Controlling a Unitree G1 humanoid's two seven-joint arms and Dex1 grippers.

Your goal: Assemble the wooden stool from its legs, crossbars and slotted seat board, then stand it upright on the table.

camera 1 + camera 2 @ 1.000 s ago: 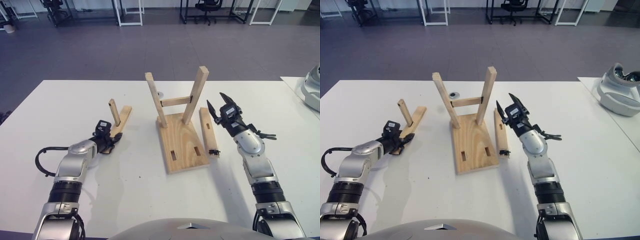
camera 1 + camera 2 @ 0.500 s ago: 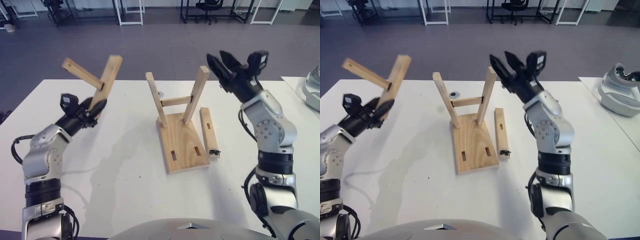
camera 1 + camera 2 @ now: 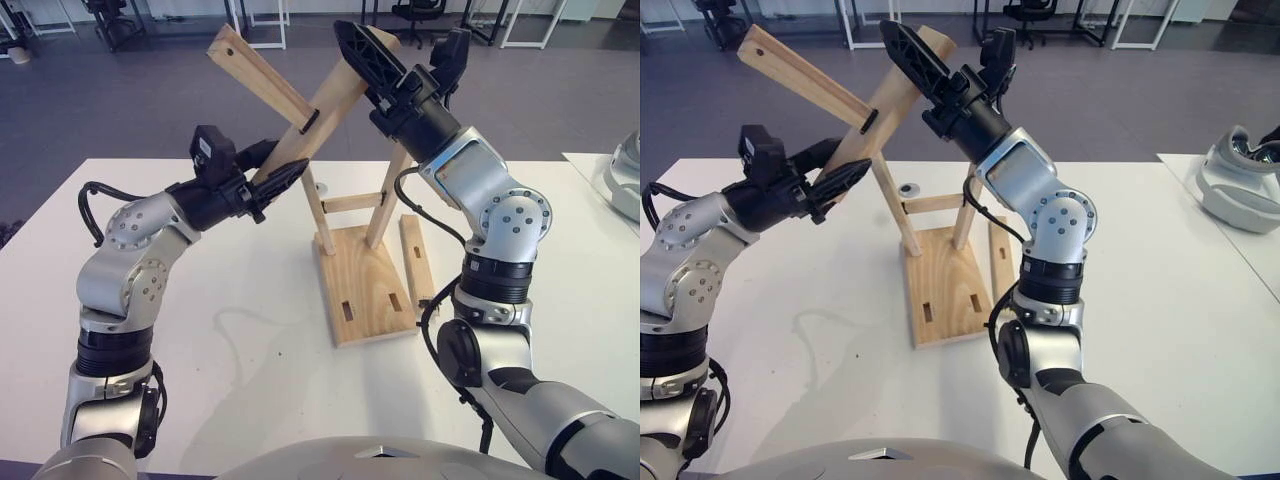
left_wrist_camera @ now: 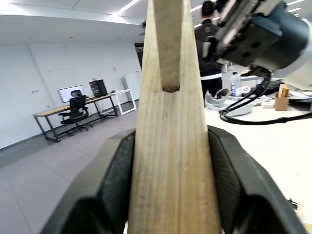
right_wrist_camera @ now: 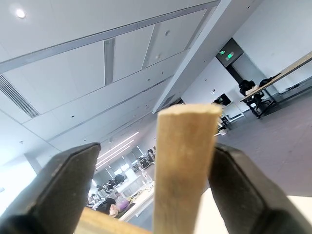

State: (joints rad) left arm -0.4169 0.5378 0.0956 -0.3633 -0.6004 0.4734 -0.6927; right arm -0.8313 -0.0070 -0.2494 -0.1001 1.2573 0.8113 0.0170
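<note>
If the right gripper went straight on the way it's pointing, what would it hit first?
Most likely the top end of the leg held by the left gripper. That end sits between the open fingers of the right gripper, apparently untouched.

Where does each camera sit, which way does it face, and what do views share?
Left eye view: on the head, facing forward and down over the table; both arms show, left gripper holding a stool leg aloft, right gripper at its top end.
Right eye view: beside it, same scene.
Left wrist view: on the left wrist, looking along the held leg between its own fingers.
Right wrist view: on the right wrist, facing up at the ceiling, fingers astride the leg's end.
Shared: all four show that leg.
</note>
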